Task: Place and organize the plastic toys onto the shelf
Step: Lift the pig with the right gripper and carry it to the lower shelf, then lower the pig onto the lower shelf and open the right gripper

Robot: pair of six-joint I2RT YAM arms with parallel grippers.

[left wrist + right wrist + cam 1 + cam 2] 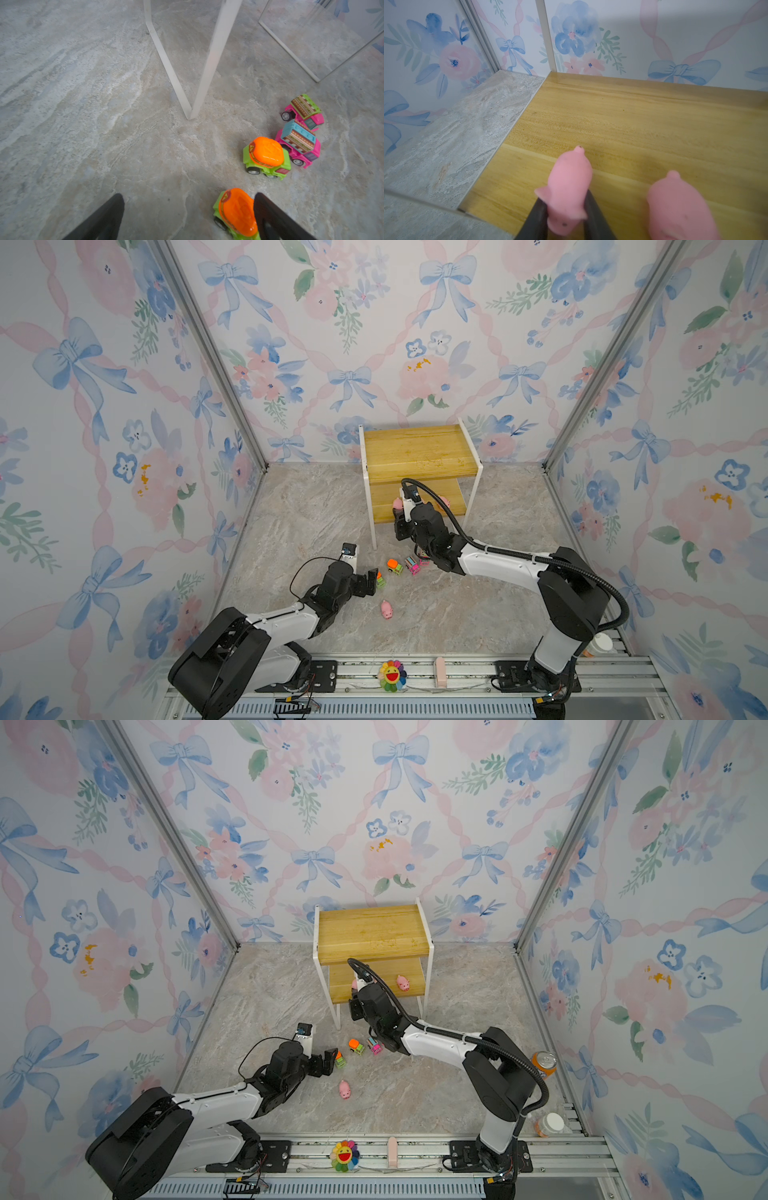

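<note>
Gripping a pink pig (569,182), the right claw (565,204) reached over the shelf's (419,452) lower board (633,124), just beside a second pig (679,205). The left claw (189,199) stood open beside a green truck (236,212) on the tabletop (83,124); another green truck (267,158) and two pink trucks (299,143) sat near.

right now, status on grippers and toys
Right gripper shut on pink pig over lower shelf. Left gripper open beside green truck. Second pig close beside.
</note>
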